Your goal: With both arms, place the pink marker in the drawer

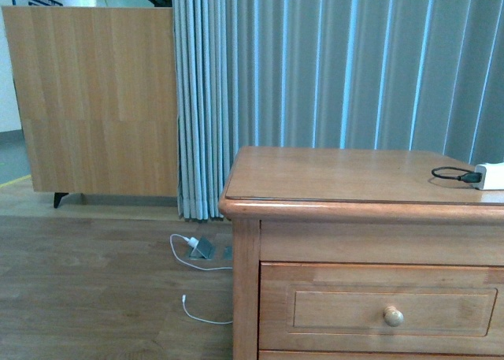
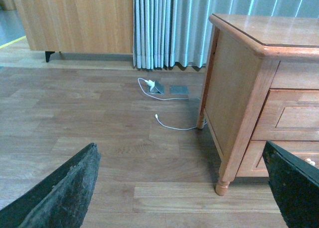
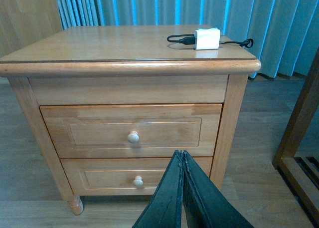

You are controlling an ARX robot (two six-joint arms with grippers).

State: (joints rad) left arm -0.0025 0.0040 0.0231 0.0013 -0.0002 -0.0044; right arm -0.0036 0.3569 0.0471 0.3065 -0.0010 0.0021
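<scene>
Facing closed drawer point(image 3: 130, 132), knob point(image 3: 133, 136) centred, right jaws pressed together

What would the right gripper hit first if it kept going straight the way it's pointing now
Most likely the upper drawer front of the nightstand. The shut right gripper aims at its panel, right of the upper knob. Depth is unclear.

The drawer point(image 3: 130, 131) sits above a lower drawer point(image 3: 137, 175), a charger point(image 3: 207, 38) on top.
</scene>
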